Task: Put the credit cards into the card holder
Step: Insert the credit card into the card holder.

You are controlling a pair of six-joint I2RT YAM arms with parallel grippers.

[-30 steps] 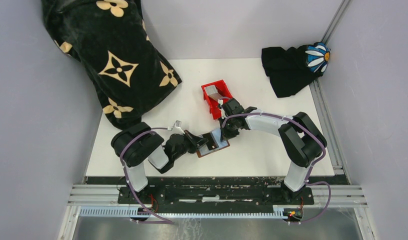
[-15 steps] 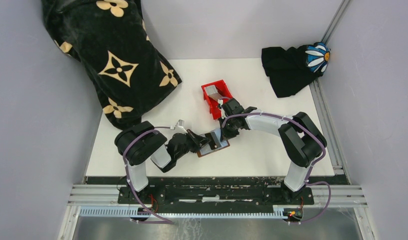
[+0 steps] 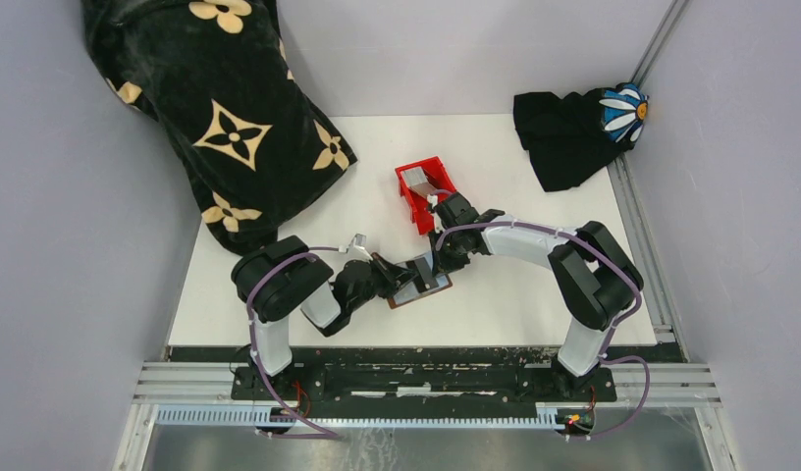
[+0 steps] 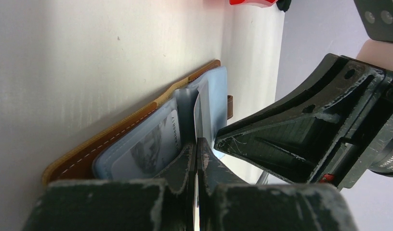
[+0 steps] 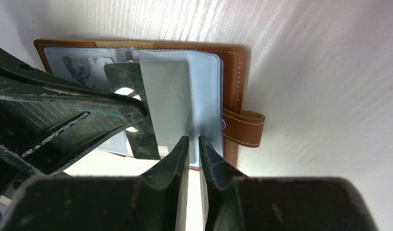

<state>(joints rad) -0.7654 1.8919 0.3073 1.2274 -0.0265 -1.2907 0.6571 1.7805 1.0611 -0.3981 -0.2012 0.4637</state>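
The brown card holder [image 3: 417, 298] lies open near the table's front, with light blue clear sleeves inside [image 5: 233, 82] [image 4: 137, 120]. My left gripper [image 3: 399, 279] [image 4: 197, 142] is shut on a silvery credit card [image 4: 199, 111], held on edge, its far part in a sleeve [image 5: 165, 101]. My right gripper [image 3: 438, 265] [image 5: 194, 139] comes from the far side and is opening at the sleeve's edge next to the snap tab [image 5: 245, 127]. Another grey card [image 3: 423, 180] lies in the red bin. One more card [image 4: 151, 147] sits in a left sleeve.
The red bin [image 3: 406, 192] stands just beyond the card holder, close to my right wrist. A black blanket with cream flowers [image 3: 230, 108] covers the far left. A black cloth with a daisy [image 3: 573, 132] lies at the far right corner.
My left arm has moved a little to the right, carrying the card further over the open card holder. My right gripper and the card holder have stayed in place.
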